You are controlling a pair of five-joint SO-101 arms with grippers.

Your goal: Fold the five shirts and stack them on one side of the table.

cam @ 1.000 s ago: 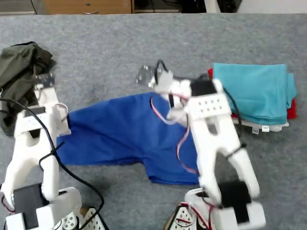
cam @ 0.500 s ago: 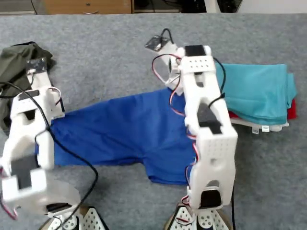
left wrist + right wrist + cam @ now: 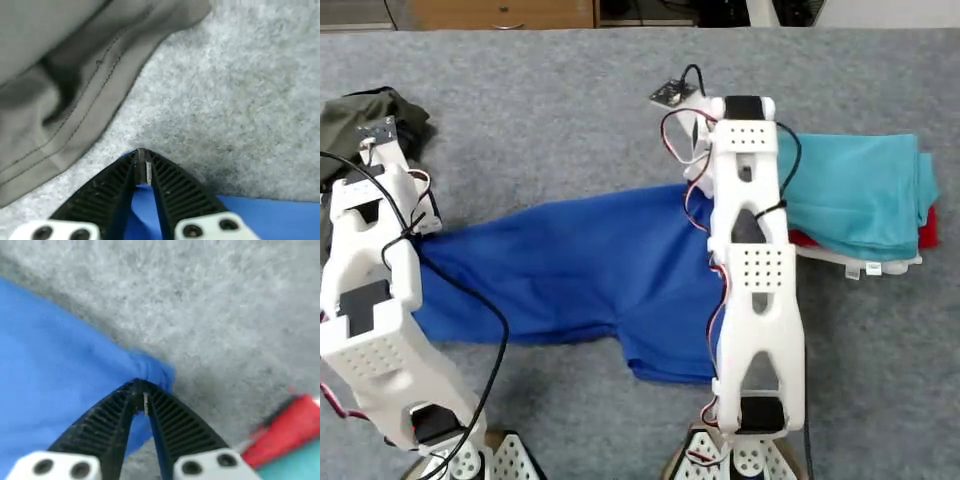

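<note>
The blue shirt (image 3: 570, 270) lies spread flat across the middle of the table (image 3: 540, 110). The left gripper (image 3: 142, 157) is clenched on the blue shirt's edge at its left end. The right gripper (image 3: 142, 391) is clenched on a bunched corner at its far right end. Just beside that right end, folded shirts are piled: a teal shirt (image 3: 850, 195) on top, a red shirt (image 3: 927, 228) under it and a white shirt (image 3: 865, 265) lowest. A crumpled olive shirt (image 3: 360, 130) lies just beyond the blue shirt's left end.
</note>
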